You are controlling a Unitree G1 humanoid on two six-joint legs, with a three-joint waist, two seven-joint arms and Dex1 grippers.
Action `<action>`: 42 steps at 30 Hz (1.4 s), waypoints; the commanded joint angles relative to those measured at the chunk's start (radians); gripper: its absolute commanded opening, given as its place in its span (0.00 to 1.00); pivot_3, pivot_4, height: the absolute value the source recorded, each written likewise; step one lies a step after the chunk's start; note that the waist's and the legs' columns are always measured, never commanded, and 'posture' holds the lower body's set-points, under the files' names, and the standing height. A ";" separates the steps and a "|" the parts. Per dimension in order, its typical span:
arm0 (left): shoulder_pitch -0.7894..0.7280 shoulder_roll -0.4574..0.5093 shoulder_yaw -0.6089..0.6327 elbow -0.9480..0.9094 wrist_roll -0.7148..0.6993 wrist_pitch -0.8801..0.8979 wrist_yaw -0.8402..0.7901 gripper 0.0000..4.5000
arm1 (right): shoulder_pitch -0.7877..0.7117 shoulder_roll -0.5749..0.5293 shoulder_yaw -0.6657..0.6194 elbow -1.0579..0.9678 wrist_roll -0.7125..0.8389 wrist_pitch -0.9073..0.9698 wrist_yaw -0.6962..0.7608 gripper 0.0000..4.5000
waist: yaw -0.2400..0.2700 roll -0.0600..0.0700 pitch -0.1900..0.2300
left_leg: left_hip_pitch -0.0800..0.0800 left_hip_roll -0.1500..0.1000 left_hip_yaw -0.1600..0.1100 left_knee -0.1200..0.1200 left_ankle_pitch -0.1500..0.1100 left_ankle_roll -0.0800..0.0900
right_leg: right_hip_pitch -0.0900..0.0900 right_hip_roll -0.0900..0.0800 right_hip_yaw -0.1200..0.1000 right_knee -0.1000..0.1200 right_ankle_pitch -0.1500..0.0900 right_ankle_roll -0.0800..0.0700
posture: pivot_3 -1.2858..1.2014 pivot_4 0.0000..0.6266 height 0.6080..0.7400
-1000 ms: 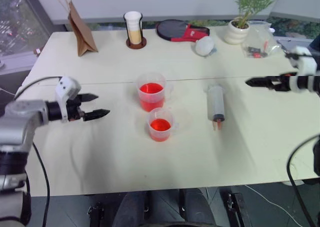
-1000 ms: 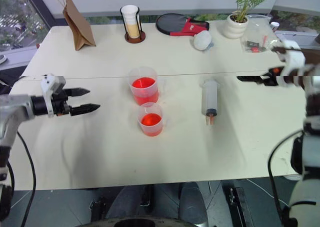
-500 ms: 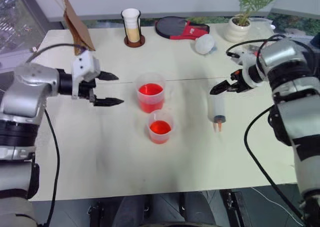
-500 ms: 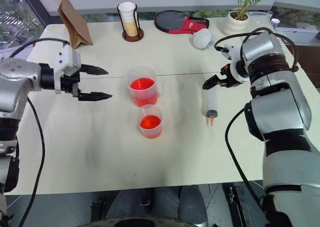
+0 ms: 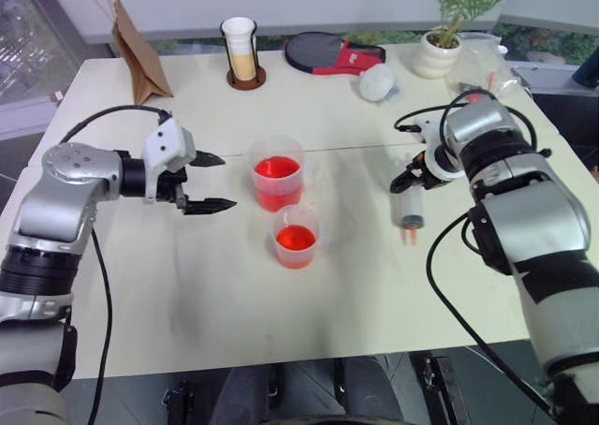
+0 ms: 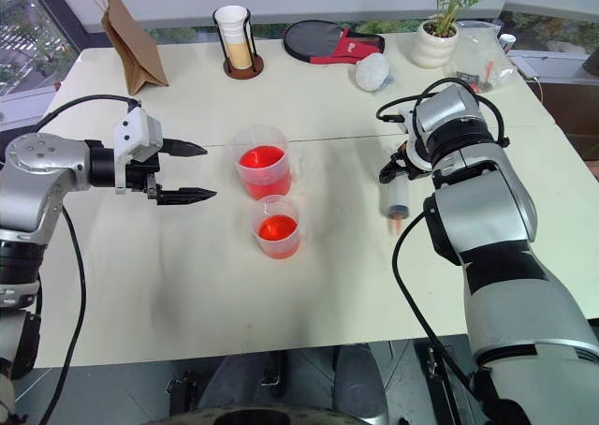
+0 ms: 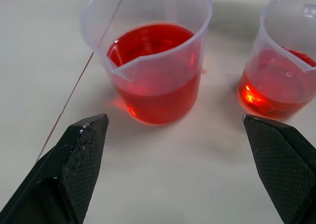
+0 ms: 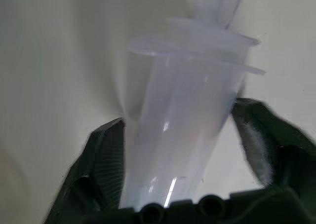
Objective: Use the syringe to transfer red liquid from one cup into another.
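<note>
The clear syringe [image 5: 406,203] lies on the table right of the cups, its orange-red tip [image 5: 410,234] toward the near edge. My right gripper [image 5: 404,178] points down over its plunger end. In the right wrist view my right gripper [image 8: 180,115] has a black finger [image 8: 106,160] on each side of the barrel [image 8: 182,135]. The taller cup [image 5: 278,170] holds red liquid [image 7: 148,46]. The shorter cup [image 5: 297,236], just nearer, holds some too. Left of the taller cup my left gripper [image 5: 215,182] is open with nothing between its fingers [image 7: 81,155].
Along the table's far edge stand a brown paper bag [image 5: 134,55], a white-and-tan cup in a black stand [image 5: 241,55], a black-and-red paddle [image 5: 328,51], a white lump [image 5: 377,83], a potted plant [image 5: 440,55] and a clear plastic bag [image 5: 482,69].
My right arm swung in from the right and came down onto the syringe, its fingers on either side of the barrel. My left gripper moved a little right toward the cups. The camera view shifted.
</note>
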 commanded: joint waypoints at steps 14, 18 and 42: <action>-0.177 0.010 0.036 0.323 0.040 -0.143 -0.038 1.00 | -0.158 -0.136 -0.468 -0.385 0.306 -0.147 0.027 0.31 | 0.002 0.000 0.000 | 0.000 0.000 0.000 -0.001 0.000 0.000 | 0.000 0.000 0.000 0.000 0.000 0.000 | 0.52 0.24 1.00; -0.277 -0.008 0.029 0.442 0.059 -0.173 -0.056 1.00 | -0.098 -0.049 -0.588 -0.587 0.448 -0.277 0.040 0.31 | -0.001 0.000 0.000 | 0.000 0.000 0.000 0.000 0.000 0.000 | 0.000 0.002 0.000 0.001 0.000 0.000 | 0.52 0.24 1.00; -0.442 -0.009 0.122 0.337 -0.033 0.012 -0.043 1.00 | 0.369 0.358 -0.311 -0.707 0.390 -1.023 0.081 0.31 | 0.000 -0.004 -0.001 | 0.005 0.000 -0.003 0.002 0.001 -0.002 | 0.000 0.001 0.000 0.013 0.000 0.000 | 0.52 0.24 1.00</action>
